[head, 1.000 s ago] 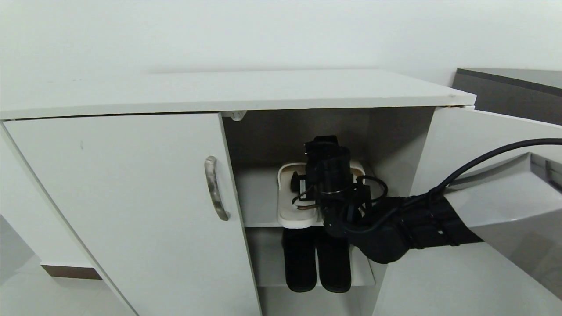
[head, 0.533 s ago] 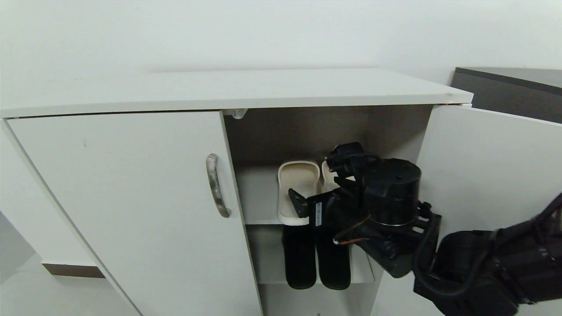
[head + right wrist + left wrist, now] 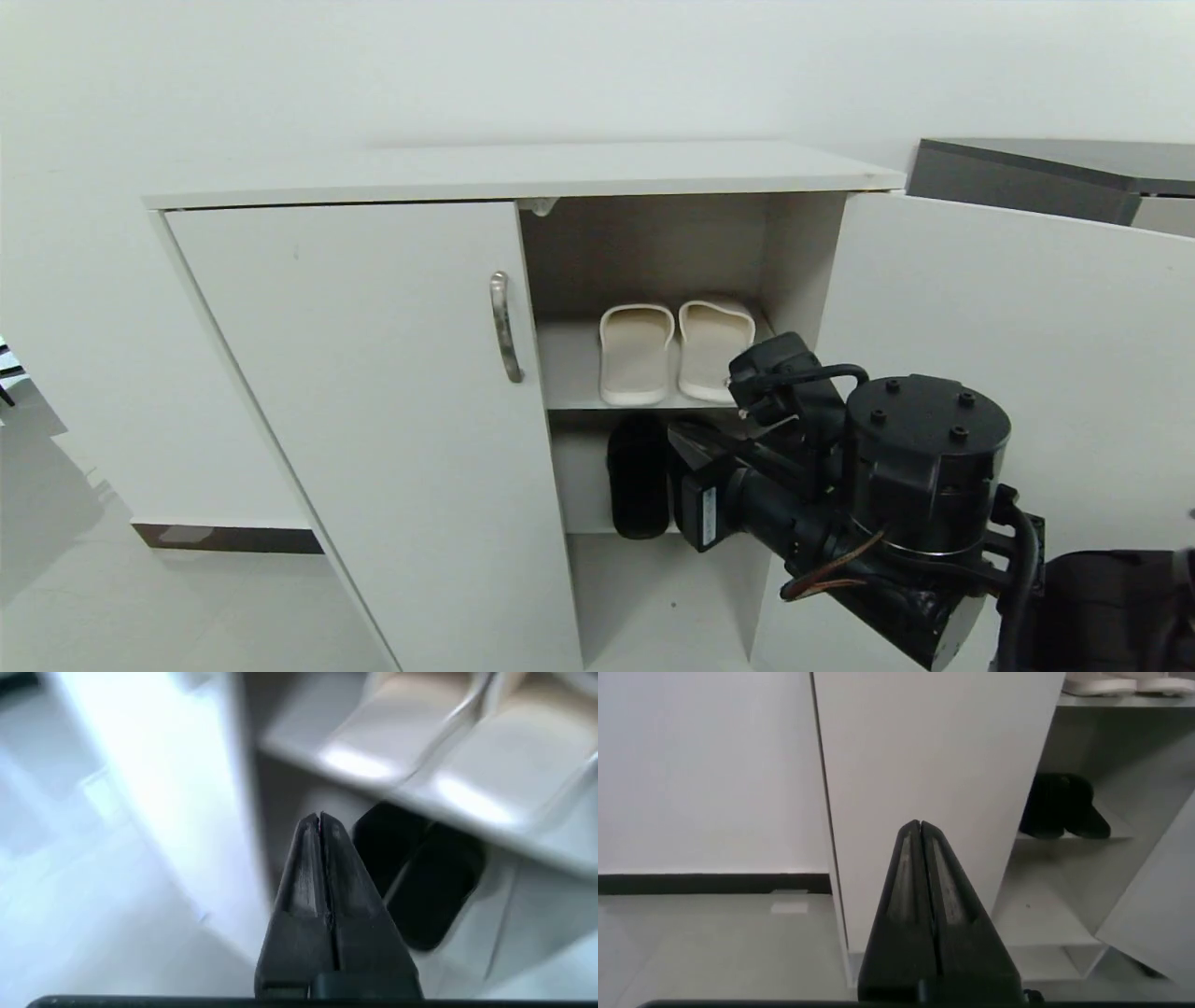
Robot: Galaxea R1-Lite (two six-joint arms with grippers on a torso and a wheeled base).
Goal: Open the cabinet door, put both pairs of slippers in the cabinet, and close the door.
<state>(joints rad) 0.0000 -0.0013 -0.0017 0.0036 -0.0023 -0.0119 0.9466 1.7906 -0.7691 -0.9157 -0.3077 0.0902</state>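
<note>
White wall [image 3: 597,65] behind open cabinet [image 3: 523,173]; right hand [image 3: 320,826], pinched together, facing black slippers [image 3: 638,476]; left hand [image 3: 920,831] likewise together.

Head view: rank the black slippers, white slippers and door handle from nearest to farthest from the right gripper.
1. Black slippers, lower shelf, just left of it.
2. White slippers, on the shelf above.
3. Door handle, far left on the shut door.

- Open right door [image 3: 1008,317] left the right half of the cabinet [image 3: 523,173] reachable.
- Shut left door [image 3: 373,392] blocked the rest.
- White slippers [image 3: 674,350] and black slippers [image 3: 638,476] occupied two shelves.
- Right gripper [image 3: 320,826] hung before them.
</note>
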